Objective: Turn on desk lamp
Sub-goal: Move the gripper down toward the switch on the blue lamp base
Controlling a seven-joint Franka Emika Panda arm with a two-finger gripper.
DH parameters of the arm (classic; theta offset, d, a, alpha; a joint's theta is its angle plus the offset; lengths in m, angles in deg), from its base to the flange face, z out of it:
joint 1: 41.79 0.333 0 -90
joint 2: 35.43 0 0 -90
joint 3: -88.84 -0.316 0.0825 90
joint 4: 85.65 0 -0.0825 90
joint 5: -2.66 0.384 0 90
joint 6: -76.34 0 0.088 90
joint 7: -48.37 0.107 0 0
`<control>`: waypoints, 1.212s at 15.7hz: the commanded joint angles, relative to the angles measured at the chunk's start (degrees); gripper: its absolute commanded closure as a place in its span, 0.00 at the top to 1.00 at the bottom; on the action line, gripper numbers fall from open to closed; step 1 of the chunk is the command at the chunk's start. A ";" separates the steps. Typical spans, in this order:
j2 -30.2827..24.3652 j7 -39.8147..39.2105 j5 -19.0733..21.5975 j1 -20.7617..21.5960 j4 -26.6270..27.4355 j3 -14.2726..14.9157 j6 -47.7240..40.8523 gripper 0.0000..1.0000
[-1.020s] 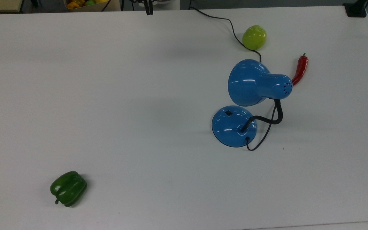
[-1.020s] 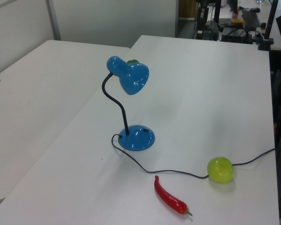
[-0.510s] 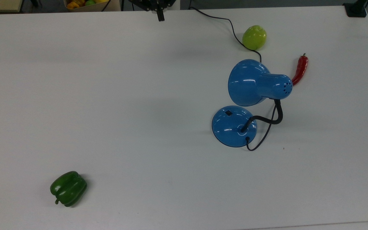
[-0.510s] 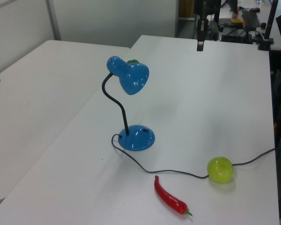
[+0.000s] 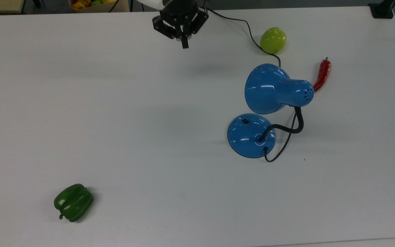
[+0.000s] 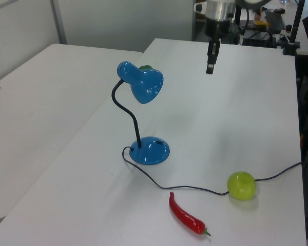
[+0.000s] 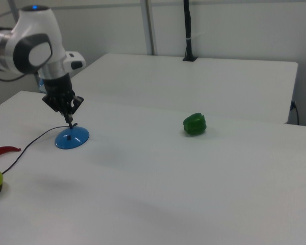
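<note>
The gripper [image 5: 184, 44] hangs above the table near the far edge in the top view, well apart from the desk lamp [image 5: 269, 109], which stands toward the top view's right. In the left view the gripper [image 6: 210, 68] is in the air beyond the lamp [image 6: 142, 115], to the left view's right of the shade. Its fingers are pressed together to a single narrow tip, holding nothing, and point down at the table.

The lamp is glossy blue. Its round domed base [image 5: 251, 135] sits flat on the table and carries a small black switch [image 5: 244, 120] on its far side in the top view. A black gooseneck [image 6: 126, 110] rises from the base centre, curves over and carries the bell-shaped shade [image 5: 269, 90], whose opening faces the top view's left. The shade shows no glow. A black cord [image 5: 245, 29] leaves the base and runs past the lamp to the far table edge.

The surface is a white table [image 5: 115, 120]. A yellow-green apple [image 5: 273, 40] lies touching or just beside the cord, on the far side of the shade — a red chili pepper [image 5: 322, 74] lies just to the top view's right of the shade. A green bell pepper [image 5: 73, 202] lies well apart, near the top view's lower left. A second white table [image 6: 36, 102] adjoins at the left view's left.
</note>
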State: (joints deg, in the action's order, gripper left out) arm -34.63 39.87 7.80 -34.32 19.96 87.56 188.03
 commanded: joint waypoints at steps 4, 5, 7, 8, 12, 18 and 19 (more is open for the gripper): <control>3.05 -0.47 -0.13 1.92 7.06 -2.41 14.77 0.00; 3.93 -0.11 -0.13 2.62 7.76 -2.41 17.23 0.00; 4.47 0.06 -0.13 3.42 9.69 -2.41 22.15 0.00; 4.90 0.06 -0.13 3.68 10.74 -2.50 24.35 0.00; 8.50 0.15 -0.13 5.62 11.28 -2.59 30.86 0.00; 13.34 0.15 0.31 7.82 10.66 -2.68 41.49 0.00; 14.22 0.15 0.31 7.90 10.58 -2.94 43.77 0.00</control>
State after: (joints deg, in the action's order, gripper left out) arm -22.48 39.89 7.78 -26.99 30.61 84.75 226.74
